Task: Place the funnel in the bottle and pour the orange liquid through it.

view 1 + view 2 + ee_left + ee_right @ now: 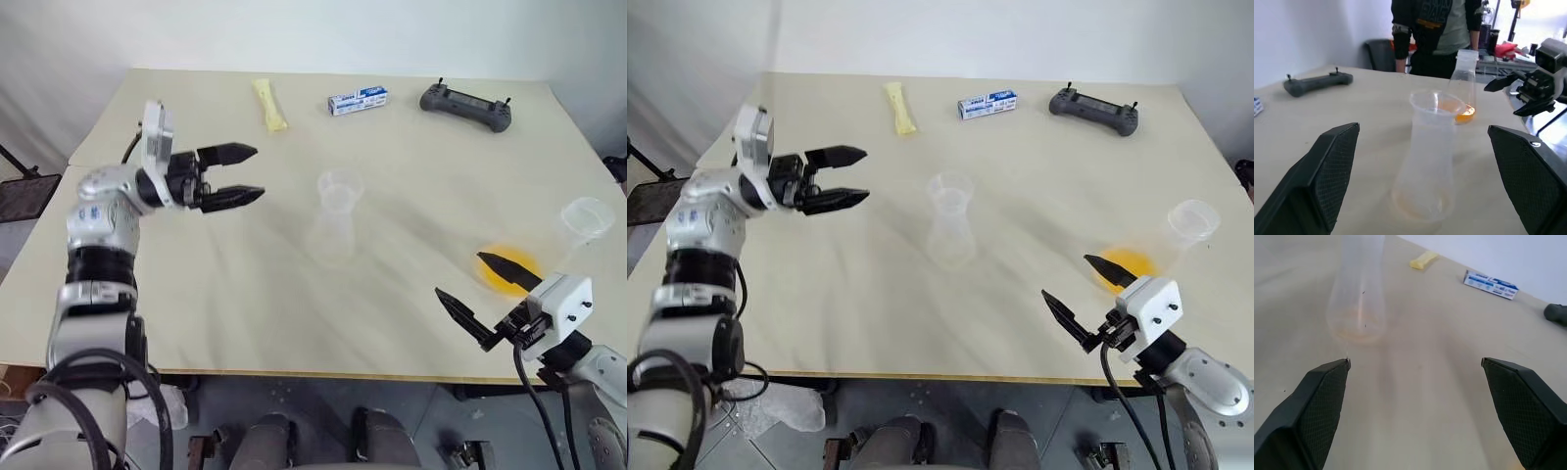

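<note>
Table [245, 323]: a pale beige, matte top is seen from above.
Bottle [336, 220]: a tall, colourless, see-through plastic container is stood upright near the table's middle, narrower at the neck and wider at the base; a faint orange film is seen at its bottom.
Funnel [340, 186]: a faint clear cone is seated in the bottle's mouth, its round rim on top.
Orange liquid [506, 269]: a shallow, bright pool is held in a second clear flask [586, 223] on the right side of the table, well apart from the bottle.
Left gripper [243, 173]: black textured fingers are spread wide, nothing is held; it is pointed at the bottle from the left, apart from it.
Right gripper [485, 292]: fingers are spread wide and empty, beside the flask.
Far edge: a yellow sachet [271, 105], a small blue-and-white box [358, 100] and a dark handheld controller [466, 106] are laid flat.
</note>
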{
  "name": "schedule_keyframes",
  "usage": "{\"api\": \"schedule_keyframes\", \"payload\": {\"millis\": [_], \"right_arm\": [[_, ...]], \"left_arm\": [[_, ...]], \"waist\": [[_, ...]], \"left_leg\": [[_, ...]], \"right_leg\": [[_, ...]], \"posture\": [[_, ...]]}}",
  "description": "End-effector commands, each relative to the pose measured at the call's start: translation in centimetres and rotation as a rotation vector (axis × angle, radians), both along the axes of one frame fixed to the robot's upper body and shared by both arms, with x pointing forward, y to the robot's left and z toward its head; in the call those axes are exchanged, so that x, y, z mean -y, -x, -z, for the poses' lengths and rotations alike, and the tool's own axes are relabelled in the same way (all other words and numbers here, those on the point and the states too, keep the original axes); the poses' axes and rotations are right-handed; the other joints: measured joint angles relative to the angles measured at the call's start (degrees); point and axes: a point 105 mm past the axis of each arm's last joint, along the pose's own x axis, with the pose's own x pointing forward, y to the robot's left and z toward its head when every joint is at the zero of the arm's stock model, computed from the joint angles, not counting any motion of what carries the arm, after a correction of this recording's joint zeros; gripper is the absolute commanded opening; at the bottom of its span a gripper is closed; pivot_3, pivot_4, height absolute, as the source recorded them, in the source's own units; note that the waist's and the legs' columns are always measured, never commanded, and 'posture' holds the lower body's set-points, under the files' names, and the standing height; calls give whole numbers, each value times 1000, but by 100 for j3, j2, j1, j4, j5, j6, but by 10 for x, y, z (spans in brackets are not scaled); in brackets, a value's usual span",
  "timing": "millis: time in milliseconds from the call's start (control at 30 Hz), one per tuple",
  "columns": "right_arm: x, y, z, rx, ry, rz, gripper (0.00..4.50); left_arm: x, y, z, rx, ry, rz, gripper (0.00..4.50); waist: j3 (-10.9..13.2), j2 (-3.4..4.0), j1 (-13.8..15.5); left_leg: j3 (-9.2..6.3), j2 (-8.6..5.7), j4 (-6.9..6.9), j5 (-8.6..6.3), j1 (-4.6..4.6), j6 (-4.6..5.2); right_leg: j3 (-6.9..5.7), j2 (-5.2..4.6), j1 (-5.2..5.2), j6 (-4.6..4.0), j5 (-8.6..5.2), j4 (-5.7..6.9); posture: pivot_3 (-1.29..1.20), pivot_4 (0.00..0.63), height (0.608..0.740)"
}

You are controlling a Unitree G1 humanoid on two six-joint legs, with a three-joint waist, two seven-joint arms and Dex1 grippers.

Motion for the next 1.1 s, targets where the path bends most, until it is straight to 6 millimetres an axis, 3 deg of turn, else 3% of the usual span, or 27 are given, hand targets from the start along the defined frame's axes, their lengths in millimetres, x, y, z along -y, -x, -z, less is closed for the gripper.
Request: {"api": "schedule_keyframes", "payload": {"millis": [33, 167, 367, 567, 767, 1100], "right_arm": [[5, 9, -8, 15, -45, 121, 4500], [16, 22, -8, 15, -70, 262, 4500], [39, 48, -10, 34, -93, 501, 4500], [60, 59, -12, 67, -113, 638, 4500], [88, 44, -17, 106, -124, 693, 4500], [109, 9, -29, 133, -133, 653, 4500]], "left_arm": [[5, 20, 25, 24, 20, 54, 4463], [16, 29, 50, -8, -40, 73, 4463], [22, 25, 56, -8, -23, 51, 4463], [21, 23, 53, 7, -20, 56, 4463], [15, 25, 48, 22, -21, 52, 4463], [2, 32, 48, 30, -37, 4, 4463]], "waist": [[-5, 6, 2], [-5, 5, 22], [-15, 15, 2], [-16, 16, -13], [-17, 14, -18], [-18, 16, -12]], "left_leg": [[-1, -1, 0, 0, 4, 0], [-1, -3, 0, 0, 5, 0], [6, -6, 3, 1, 14, 2], [26, -2, -16, 0, 35, 3], [34, -2, -19, -3, 51, 8], [35, 1, -25, -3, 55, 8]], "right_leg": [[3, -3, 1, 0, 0, 9], [3, -1, 1, 0, 0, 12], [14, -2, 5, 0, 0, 12], [28, 3, 5, -2, -1, 12], [36, 3, 19, -2, -1, 8], [35, 2, 20, -5, -3, 9]], "posture": [[0, 150, 740], [0, 150, 740], [0, 150, 740], [0, 150, 740], [0, 150, 740], [0, 150, 740]]}}
